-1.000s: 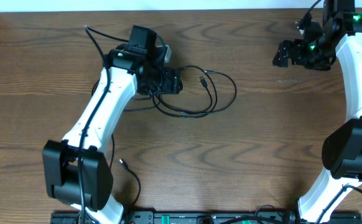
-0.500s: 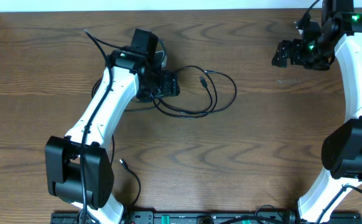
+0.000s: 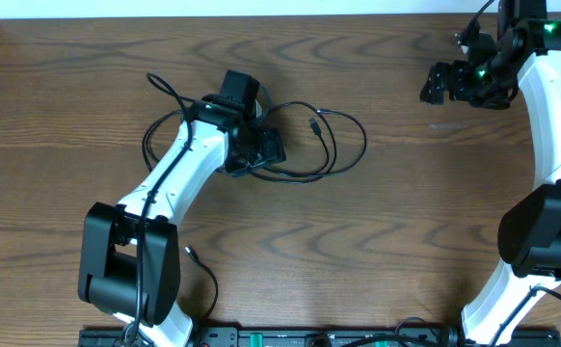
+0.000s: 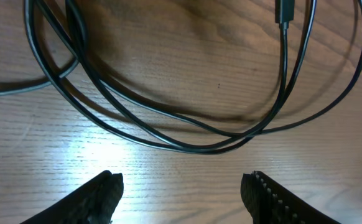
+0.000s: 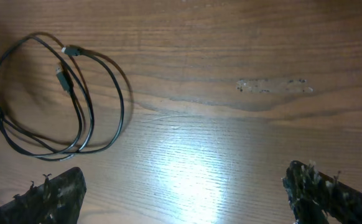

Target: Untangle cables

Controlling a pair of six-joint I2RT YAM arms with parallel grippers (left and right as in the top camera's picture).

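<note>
- where did the left fingers (image 4: 100, 196) stand?
- spread apart with nothing between them, over the bare worktop (image 4: 181, 186). the cables (image 4: 199, 147) lay just ahead of the tips, not touching.
- and the right fingers (image 5: 50, 193)?
- apart too, well away from the cables.
- how did the cables run?
- in loose black loops, long axis left to right in the overhead view.

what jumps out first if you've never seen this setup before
A loose loop of thin black cables sprawls near the middle of the wooden table, with a plug end lying free. The left gripper is at the loop's near edge, open, with nothing between its fingers. The right gripper hangs far off toward the top right corner, also open and empty.
</note>
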